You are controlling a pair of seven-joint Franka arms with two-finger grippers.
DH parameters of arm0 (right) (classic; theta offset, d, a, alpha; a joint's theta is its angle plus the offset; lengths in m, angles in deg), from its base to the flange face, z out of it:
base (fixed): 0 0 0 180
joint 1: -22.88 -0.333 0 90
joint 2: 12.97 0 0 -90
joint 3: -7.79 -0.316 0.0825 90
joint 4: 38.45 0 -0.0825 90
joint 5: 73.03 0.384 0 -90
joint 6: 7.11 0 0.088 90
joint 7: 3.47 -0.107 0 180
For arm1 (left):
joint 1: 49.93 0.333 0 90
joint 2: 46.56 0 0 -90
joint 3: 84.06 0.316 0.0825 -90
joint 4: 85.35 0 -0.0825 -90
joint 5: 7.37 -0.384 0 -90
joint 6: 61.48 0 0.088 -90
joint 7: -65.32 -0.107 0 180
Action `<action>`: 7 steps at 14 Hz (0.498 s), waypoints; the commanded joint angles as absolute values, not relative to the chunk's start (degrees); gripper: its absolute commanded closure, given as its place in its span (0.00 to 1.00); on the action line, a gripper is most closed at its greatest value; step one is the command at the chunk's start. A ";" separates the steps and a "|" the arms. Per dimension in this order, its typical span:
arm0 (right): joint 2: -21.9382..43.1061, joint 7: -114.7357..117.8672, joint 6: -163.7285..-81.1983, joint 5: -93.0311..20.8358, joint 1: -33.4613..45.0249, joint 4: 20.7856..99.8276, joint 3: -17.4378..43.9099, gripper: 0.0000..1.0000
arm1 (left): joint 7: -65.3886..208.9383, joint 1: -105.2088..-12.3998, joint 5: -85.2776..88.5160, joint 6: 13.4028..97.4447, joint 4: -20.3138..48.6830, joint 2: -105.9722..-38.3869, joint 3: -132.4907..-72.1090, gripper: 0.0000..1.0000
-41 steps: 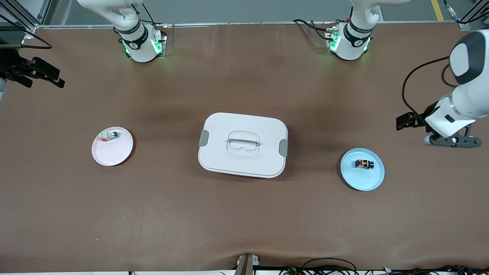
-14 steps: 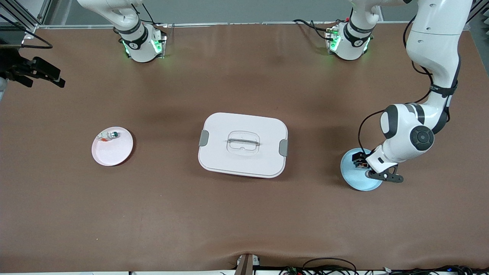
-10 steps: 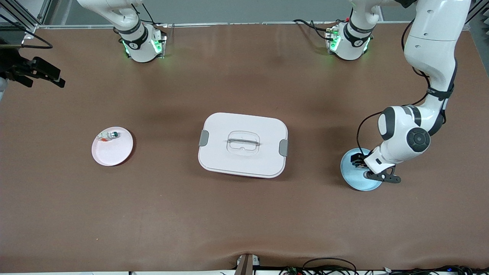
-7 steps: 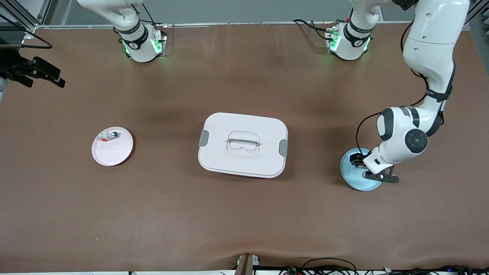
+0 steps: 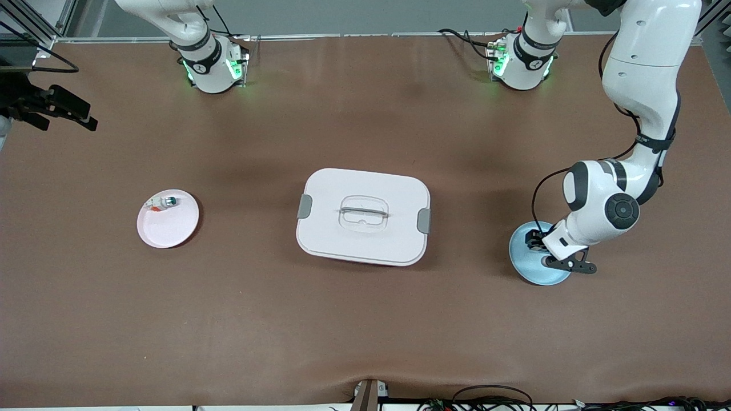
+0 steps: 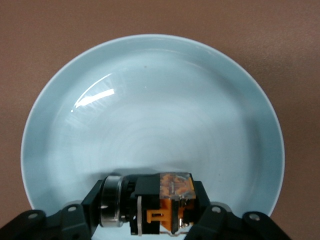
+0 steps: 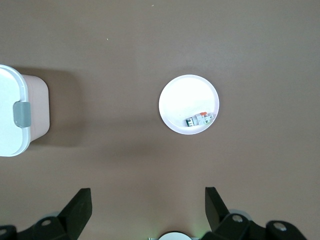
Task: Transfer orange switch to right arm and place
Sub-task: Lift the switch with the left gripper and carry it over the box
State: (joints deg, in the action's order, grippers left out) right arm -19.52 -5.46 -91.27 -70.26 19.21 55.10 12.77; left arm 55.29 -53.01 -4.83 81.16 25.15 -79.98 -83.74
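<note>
Left wrist view shows the left gripper [image 6: 150, 220] pinching the orange switch [image 6: 162, 204] near the middle of the pale blue plate [image 6: 150, 100], which sits toward the left arm's end of the brown counter [image 5: 365, 319]. No writing is legible on the switch. The right gripper [image 7: 147, 212] waits, fingers spread, over the counter near the pink plate [image 7: 175, 95] holding a small white breaker [image 7: 199, 120]. A white lidded box [image 5: 363, 216] sits between the two plates.
</note>
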 commanded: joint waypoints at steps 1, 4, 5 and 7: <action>-19.56 -5.14 -90.87 -69.87 18.93 54.80 12.88 0.00 | 55.04 -52.74 -4.21 81.52 24.34 -80.22 -83.97 0.71; -19.56 -5.40 -90.69 -69.87 18.75 54.89 12.71 0.00 | 54.87 -52.83 -4.21 80.91 24.07 -79.17 -83.97 0.71; -19.56 -5.57 -90.69 -69.87 18.66 54.89 12.62 0.00 | 54.95 -52.83 -4.21 79.95 24.07 -77.95 -83.97 0.70; -19.56 -5.58 -90.69 -69.87 18.57 55.24 12.62 0.00 | 55.30 -53.09 -3.51 75.66 23.98 -75.40 -83.97 0.70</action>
